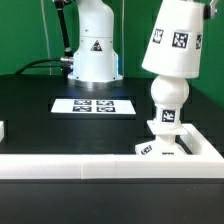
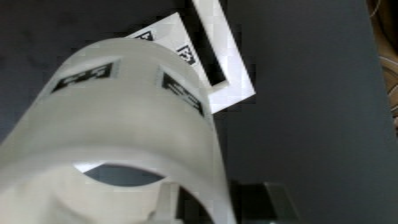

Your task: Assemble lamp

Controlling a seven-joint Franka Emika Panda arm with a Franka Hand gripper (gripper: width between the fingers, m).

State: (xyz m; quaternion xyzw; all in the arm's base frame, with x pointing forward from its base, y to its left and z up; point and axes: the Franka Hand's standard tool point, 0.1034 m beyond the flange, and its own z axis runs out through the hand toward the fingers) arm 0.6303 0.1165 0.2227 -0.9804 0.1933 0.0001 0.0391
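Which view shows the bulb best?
The exterior view: the bulb stands upright on the base, seen whole from the side below the tilted shade. In the wrist view the shade covers the lower left of the frame and no bulb shows.

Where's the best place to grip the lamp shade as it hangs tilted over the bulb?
Grip the shade across its upper tapered wall, coming from above along its tilt. The narrower upper end suits a two-finger pinch, and this leaves the lower rim free over the bulb on the base.
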